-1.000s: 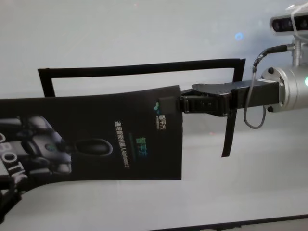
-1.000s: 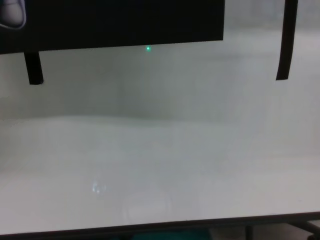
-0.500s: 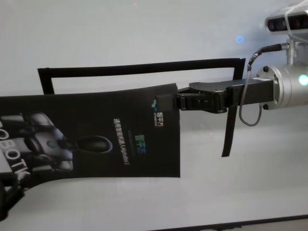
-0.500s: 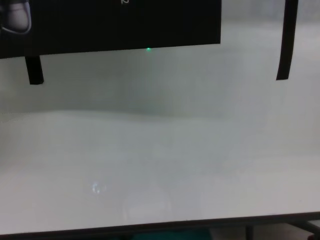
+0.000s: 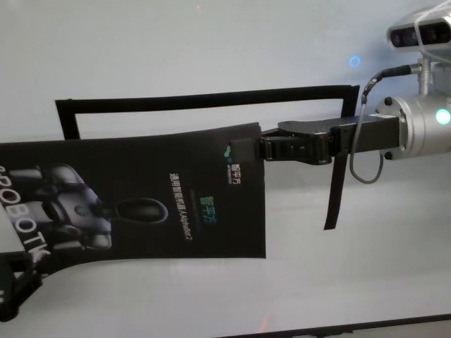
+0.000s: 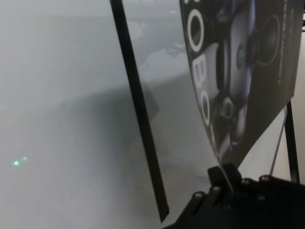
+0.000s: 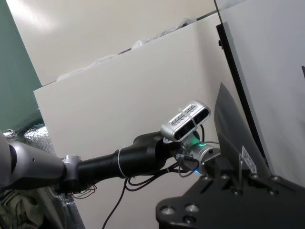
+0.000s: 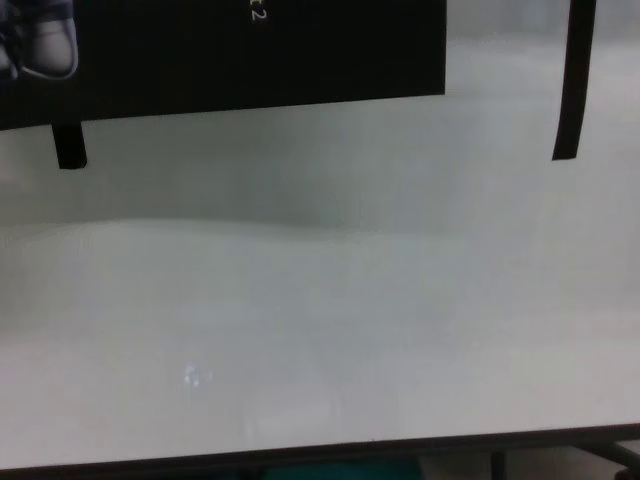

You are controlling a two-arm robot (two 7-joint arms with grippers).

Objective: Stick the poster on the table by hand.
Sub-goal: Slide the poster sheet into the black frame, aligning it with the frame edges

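Poster [image 5: 141, 201]: black glossy sheet, white lettering and grey-white robot picture, held above the table [image 5: 211, 49] between both arms, its middle bowed; it overlaps the lower part of a rectangle of black tape strips [image 5: 204, 100] laid on the white tabletop. Right gripper [image 5: 248, 150]: reaches in from the right side, fingers closed on the poster's upper right corner. Left gripper [image 6: 224, 179]: at the lower left corner of the head view, black fingers pinched on the poster's left edge near the "ROBOT" lettering, as the left wrist view shows. Tape strip, right side [image 8: 572, 80]: hangs down past the poster's right edge, apart from it. Short tape end, left side [image 8: 68, 145]: shows just below the poster's near edge in the chest view.
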